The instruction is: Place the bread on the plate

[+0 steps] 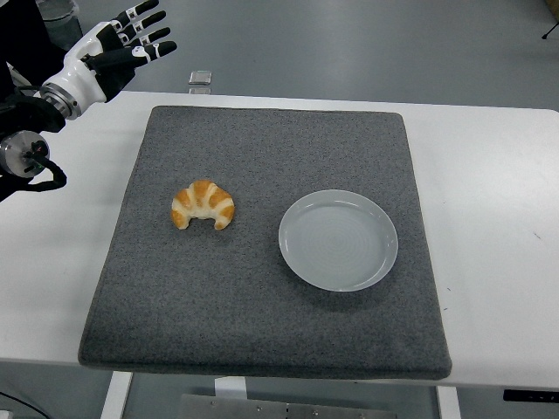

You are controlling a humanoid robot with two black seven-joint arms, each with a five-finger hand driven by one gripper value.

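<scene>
A golden croissant (pixel 203 204) lies on the dark grey mat (pixel 262 297), left of centre. To its right, on the same mat, sits an empty pale plate (pixel 339 239). My left hand (pixel 122 48) hovers high at the upper left, beyond the mat's far left corner, with its fingers spread and holding nothing. It is well away from the croissant. The right arm does not show.
The mat covers most of the white table (pixel 498 175). A small grey object (pixel 201 78) lies at the table's far edge, just right of my left hand. Grey floor shows beyond the table.
</scene>
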